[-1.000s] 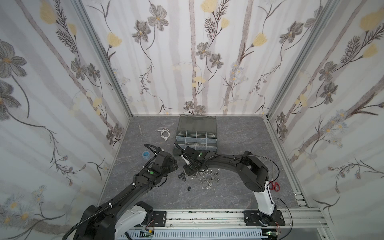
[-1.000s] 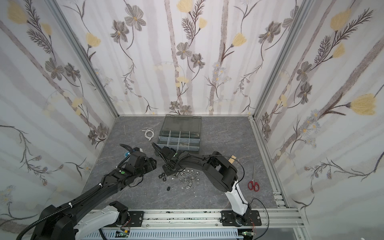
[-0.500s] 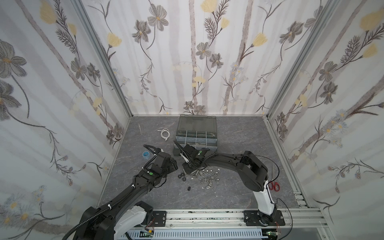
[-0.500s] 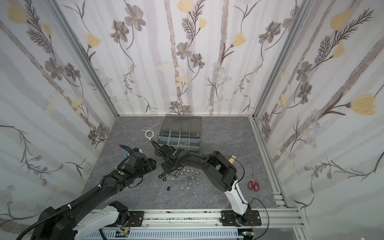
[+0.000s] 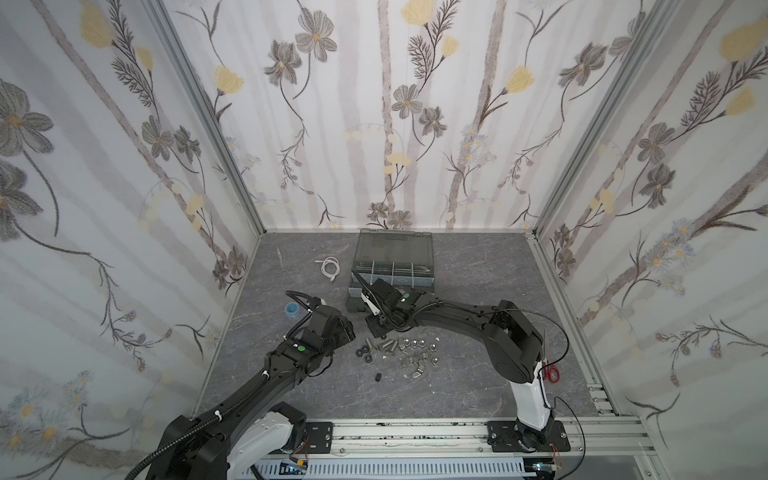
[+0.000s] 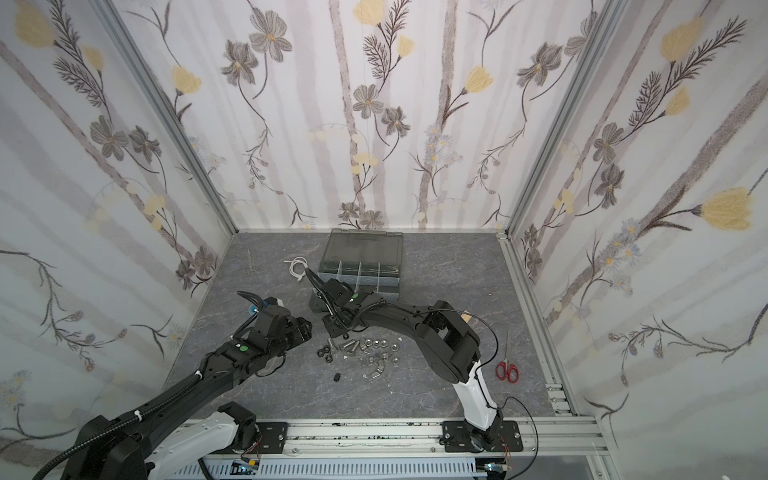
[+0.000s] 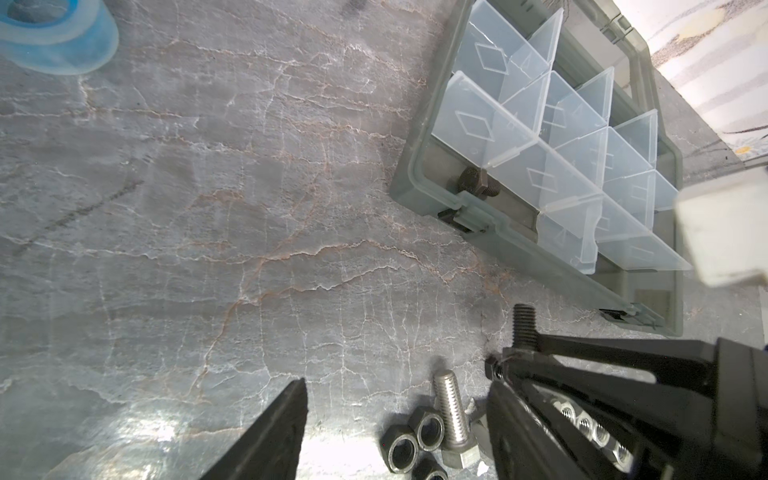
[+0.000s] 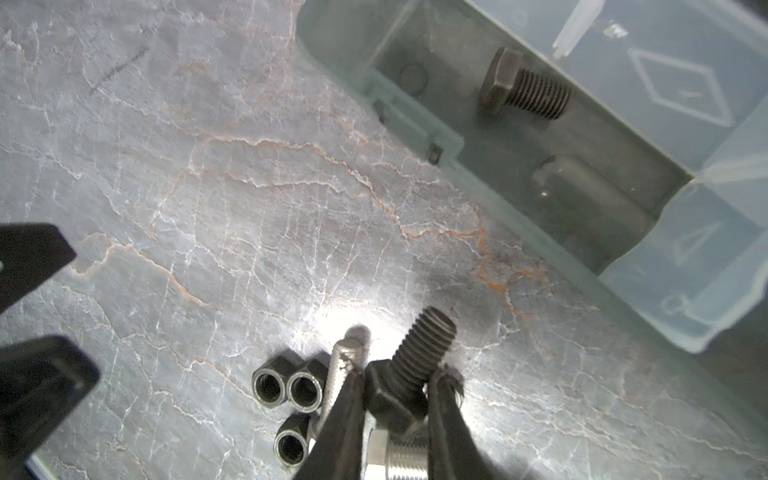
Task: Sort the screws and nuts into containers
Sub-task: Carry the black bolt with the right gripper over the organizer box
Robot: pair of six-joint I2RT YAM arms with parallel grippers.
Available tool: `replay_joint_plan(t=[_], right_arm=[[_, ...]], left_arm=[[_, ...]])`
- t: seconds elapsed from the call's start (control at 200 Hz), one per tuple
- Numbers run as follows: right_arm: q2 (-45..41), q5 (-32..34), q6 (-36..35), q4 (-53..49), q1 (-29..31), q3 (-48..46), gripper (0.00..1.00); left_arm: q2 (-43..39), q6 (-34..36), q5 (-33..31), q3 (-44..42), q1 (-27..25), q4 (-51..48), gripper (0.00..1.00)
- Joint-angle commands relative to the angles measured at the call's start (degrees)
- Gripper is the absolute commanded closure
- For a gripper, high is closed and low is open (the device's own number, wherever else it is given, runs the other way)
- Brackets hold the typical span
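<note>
Your right hand (image 8: 398,376) was clamped on the hex head of a short black threaded bolt (image 8: 422,351), held above the grey marbled surface (image 8: 208,187) with its shank pointing toward the dark grey plastic organizer case (image 8: 415,124). A second black hex bolt (image 8: 523,91) lay in the case's corner compartment beside the latch. Your left hand (image 7: 395,399) hung wide open and empty near the loose black hex nuts (image 7: 411,440), silver bolt (image 7: 451,411) and silver nuts (image 5: 415,344).
</note>
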Motion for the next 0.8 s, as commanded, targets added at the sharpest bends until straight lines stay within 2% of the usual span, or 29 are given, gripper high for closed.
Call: replay_joint_plan(t=[0.0, 0.405, 0.794], right_arm=[[-0.8, -1.0, 0.0, 1.6, -0.6, 0.9, 0.82], [-0.6, -1.4, -1.1, 1.1, -2.7, 4.5, 0.82], [3.4, -1.8, -2.0, -1.4, -5.9, 11.2, 0.82]], left_arm=[[-0.4, -0.7, -0.7, -0.2, 0.1, 0.8, 0.29], [-0.7, -1.0, -0.7, -0.4, 0.1, 0.9, 0.29], [-0.3, -0.7, 0.2, 0.0, 0.2, 1.0, 0.29]])
